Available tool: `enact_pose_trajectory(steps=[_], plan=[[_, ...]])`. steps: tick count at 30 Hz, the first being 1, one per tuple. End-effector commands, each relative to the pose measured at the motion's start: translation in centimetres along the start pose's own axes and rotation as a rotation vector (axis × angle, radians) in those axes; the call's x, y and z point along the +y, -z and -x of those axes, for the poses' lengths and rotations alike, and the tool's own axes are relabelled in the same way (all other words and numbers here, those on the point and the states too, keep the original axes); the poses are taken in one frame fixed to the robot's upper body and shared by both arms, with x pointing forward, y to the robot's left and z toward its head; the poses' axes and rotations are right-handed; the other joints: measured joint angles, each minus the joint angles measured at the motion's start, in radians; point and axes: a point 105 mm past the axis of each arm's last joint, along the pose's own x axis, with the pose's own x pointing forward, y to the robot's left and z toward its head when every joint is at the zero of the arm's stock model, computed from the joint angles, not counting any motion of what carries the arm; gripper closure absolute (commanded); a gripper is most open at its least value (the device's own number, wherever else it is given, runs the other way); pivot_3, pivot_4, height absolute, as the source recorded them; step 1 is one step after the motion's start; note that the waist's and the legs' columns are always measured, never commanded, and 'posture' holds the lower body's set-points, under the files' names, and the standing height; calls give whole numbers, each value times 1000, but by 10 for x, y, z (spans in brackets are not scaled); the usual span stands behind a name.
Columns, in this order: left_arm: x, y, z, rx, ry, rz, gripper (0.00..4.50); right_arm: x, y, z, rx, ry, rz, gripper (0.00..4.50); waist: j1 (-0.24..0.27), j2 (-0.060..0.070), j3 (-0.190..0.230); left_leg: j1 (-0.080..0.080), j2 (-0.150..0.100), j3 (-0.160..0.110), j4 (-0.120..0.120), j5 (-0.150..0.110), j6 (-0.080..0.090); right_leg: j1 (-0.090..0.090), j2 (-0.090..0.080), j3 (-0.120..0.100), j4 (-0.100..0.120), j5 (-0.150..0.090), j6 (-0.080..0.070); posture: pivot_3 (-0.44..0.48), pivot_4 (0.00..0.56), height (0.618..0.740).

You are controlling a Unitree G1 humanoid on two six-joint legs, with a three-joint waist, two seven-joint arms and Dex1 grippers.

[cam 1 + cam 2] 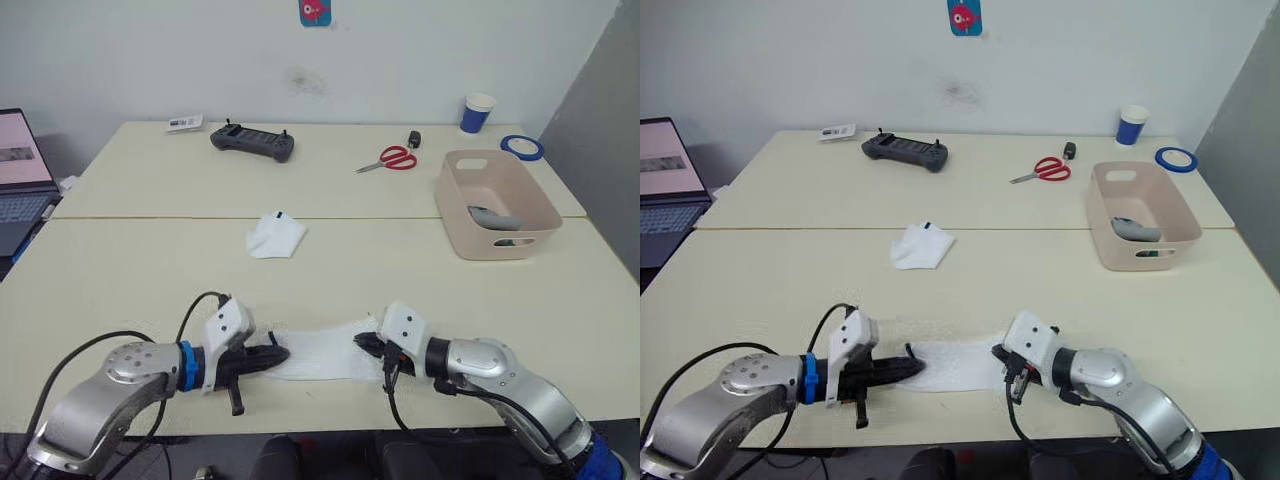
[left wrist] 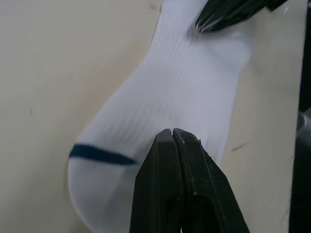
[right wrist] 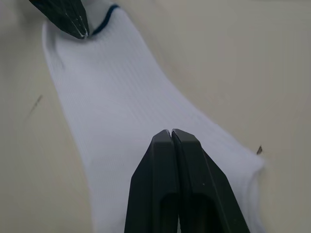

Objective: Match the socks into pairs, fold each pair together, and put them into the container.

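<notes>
Left gripper (image 2: 172,132): fingers pressed tight together, on top of the toe end of the white sock (image 1: 318,352)
Right gripper (image 3: 171,132): fingers pressed together too, on top of the sock's other end
White sock: lies flat, under both grippers, near the table's (image 1: 130,270) front edge
Second white sock (image 1: 275,236): crumpled, mid-table
Container (image 1: 497,203): far right, grey sock (image 1: 492,217) inside
</notes>
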Motion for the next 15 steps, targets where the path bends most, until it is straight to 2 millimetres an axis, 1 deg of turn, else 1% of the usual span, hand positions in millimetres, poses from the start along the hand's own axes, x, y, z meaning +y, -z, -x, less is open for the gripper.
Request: enact_pose_trajectory(steps=[1, 5, 7, 9, 12, 14, 15], plan=[[8, 16, 1, 57, -54, -1, 4500, -3, 7, 13, 28, 22, 6, 4489, 2, 0, 0, 0, 0, 0, 0, 0, 0, 0, 0, 0, 0, 0, 0, 0, 150, 740], [10, 30, 2, 93, -73, 7, 4500, -4, 25, 30, 93, 41, -13, 4489, 2, 0, -2, 1, -1, 1, 1, 0, 0, 2, -2, 1, -1, -1, -2, 0, 150, 740], [8, 29, 2, 74, -67, 1, 4500, -5, 25, 36, 86, 51, -11, 4489, 2, -1, -3, 3, -1, 2, 1, 0, 0, 2, -2, 1, 0, -2, -2, 0, 150, 740], [6, 21, 2, 28, -58, -5, 4500, -5, 17, 40, 38, 49, -16, 4489, 1, 0, -4, 4, -1, 2, 1, 0, 0, 3, -2, 2, 0, -1, -2, 0, 150, 740], [9, -4, 7, -103, -67, 11, 4500, -5, -3, 42, -60, 45, -40, 4489, 1, 0, -4, 3, -1, 2, 1, 0, 0, 3, -2, 2, 0, -1, -2, 0, 150, 740], [17, -22, 15, -197, -103, 43, 4500, -7, -18, 43, -126, 46, -47, 4489, 1, -1, -3, 2, -1, 1, 2, 0, 0, 2, -1, 1, 0, -1, -1, 0, 150, 740], [24, -31, 20, -242, -133, 77, 4500, -9, -24, 44, -149, 50, -55, 4489, 2, -1, -3, 1, -1, 1, 2, 0, 0, 2, -1, 0, 1, 1, 2, 0, 150, 740]])
